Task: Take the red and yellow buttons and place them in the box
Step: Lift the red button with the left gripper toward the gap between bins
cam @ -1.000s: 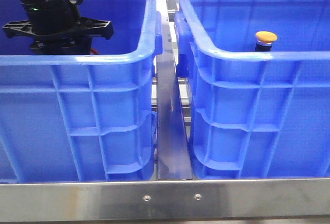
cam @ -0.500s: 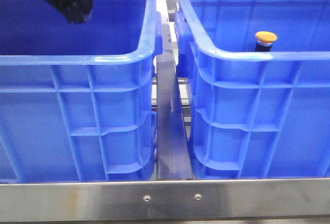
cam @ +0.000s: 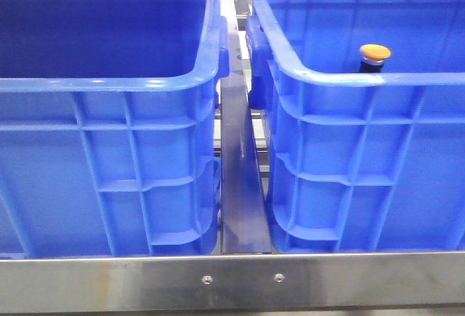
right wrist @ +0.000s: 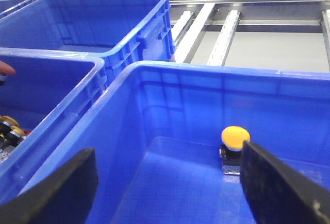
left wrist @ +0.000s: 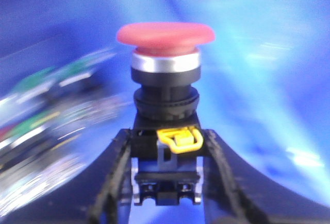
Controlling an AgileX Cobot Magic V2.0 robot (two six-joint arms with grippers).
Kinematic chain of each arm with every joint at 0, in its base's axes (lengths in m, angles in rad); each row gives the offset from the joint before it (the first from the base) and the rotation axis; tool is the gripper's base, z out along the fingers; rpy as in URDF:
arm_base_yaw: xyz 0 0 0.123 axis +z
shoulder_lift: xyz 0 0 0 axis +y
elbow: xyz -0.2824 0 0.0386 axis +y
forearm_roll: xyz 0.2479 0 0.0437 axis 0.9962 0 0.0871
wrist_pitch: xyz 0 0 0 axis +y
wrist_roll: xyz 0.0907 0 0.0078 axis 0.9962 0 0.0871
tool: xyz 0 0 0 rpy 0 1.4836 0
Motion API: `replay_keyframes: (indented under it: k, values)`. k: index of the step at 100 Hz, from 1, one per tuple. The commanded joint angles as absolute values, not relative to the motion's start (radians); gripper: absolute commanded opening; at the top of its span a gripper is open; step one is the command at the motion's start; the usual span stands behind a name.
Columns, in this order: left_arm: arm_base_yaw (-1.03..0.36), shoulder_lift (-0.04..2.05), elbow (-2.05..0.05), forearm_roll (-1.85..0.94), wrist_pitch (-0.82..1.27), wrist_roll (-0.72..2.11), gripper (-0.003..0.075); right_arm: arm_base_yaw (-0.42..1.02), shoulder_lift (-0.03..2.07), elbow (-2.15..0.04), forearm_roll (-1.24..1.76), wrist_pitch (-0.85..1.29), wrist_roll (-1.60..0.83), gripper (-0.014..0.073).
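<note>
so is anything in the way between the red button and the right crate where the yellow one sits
Only the crate walls: the left gripper holds the red button, and the adjoining rims lie between it and the right crate, where the yellow button stands.

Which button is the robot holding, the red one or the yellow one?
The red button: it sits pinched between the left gripper's fingers. The yellow button stands untouched inside the right-hand blue box, with the right gripper open above it.

Yellow button stands inside the right crate; a second crate sits left of the right crate.
</note>
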State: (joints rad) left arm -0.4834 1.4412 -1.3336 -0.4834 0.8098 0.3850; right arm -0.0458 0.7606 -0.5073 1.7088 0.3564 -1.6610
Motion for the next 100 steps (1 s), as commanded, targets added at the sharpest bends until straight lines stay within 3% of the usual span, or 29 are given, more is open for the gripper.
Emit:
replay_keyframes:
  k: [1, 21, 51, 80, 100]
  values:
    - [-0.528, 1.399, -1.36, -0.572, 0.81, 0.497, 0.0071, -0.049, 0.755, -0.532, 1.735, 0.389, -1.672, 0.0591]
    - [-0.61, 1.414, -1.36, -0.572, 0.877, 0.528, 0.0071, -0.049, 0.755, -0.532, 1.735, 0.392, -1.672, 0.0591]
    - [-0.624, 1.44, -1.36, -0.572, 0.91, 0.529, 0.0071, -0.049, 0.755, -0.546, 1.764, 0.403, -1.637, 0.0591]
    - [-0.624, 1.44, -1.36, -0.572, 0.91, 0.529, 0.0071, -0.049, 0.776, -0.61, 1.753, 0.52, -1.278, 0.0583]
    - [-0.624, 1.44, -1.36, -0.572, 0.91, 0.529, 0.0071, -0.049, 0.912, -0.715, 1.656, 0.76, -0.973, 0.0556]
